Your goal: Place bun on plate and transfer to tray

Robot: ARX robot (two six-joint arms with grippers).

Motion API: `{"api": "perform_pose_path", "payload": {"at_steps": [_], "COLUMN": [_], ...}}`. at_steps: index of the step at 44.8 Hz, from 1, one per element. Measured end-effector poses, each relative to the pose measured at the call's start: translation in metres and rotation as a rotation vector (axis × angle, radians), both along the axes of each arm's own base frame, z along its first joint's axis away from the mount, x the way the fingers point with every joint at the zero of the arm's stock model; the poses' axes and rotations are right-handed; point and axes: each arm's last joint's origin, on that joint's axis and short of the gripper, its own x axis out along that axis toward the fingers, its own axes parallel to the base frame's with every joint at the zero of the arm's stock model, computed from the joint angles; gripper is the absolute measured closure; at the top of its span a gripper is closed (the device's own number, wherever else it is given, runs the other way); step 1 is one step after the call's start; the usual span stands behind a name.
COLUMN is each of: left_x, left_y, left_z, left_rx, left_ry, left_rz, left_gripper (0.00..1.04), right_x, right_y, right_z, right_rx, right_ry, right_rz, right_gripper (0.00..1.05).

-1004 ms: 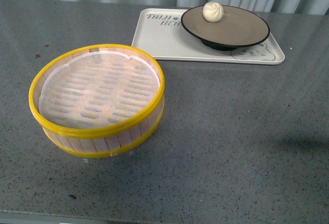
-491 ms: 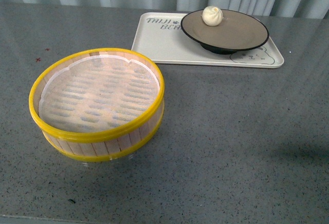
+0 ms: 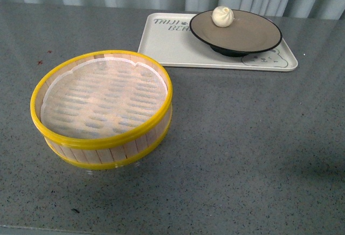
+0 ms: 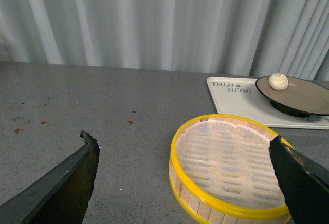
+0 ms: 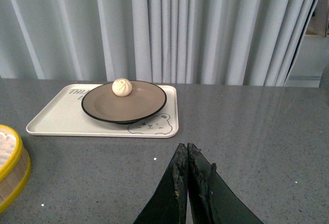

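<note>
The bun sits on the plate, plate on the tray: task looks finished. Left gripper fingers spread wide, right gripper fingers closed on nothing; only retreat remains.

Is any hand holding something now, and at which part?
Nothing is held. The left hand is open and empty; the right hand is shut on nothing. The bun rests on the plate.

From my front camera neither claw shows; the plate covers part of the tray lettering, and the steamer basket is cut off in the right wrist view
</note>
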Motion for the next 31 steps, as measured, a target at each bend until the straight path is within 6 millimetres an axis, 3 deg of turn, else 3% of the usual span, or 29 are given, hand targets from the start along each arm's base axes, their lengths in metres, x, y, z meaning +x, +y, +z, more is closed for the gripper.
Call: {"api": "perform_pose_path", "payload": {"at_steps": [19,31], "left_x": [0.000,0.000], "left_y": [0.000,0.000], "left_z": [0.000,0.000], "left_rx": [0.000,0.000], "left_ry": [-0.001,0.000], "left_rz": [0.000,0.000], "left_gripper": [0.07,0.07], "right_x": [-0.015,-0.015], "right_y": [0.000,0.000], "right_z": [-0.003,-0.003], "right_rx": [-0.002,-0.001], "right_ry": [0.006,0.006], "right_rz": [0.000,0.000], "right_gripper": [1.02,0.47]}}
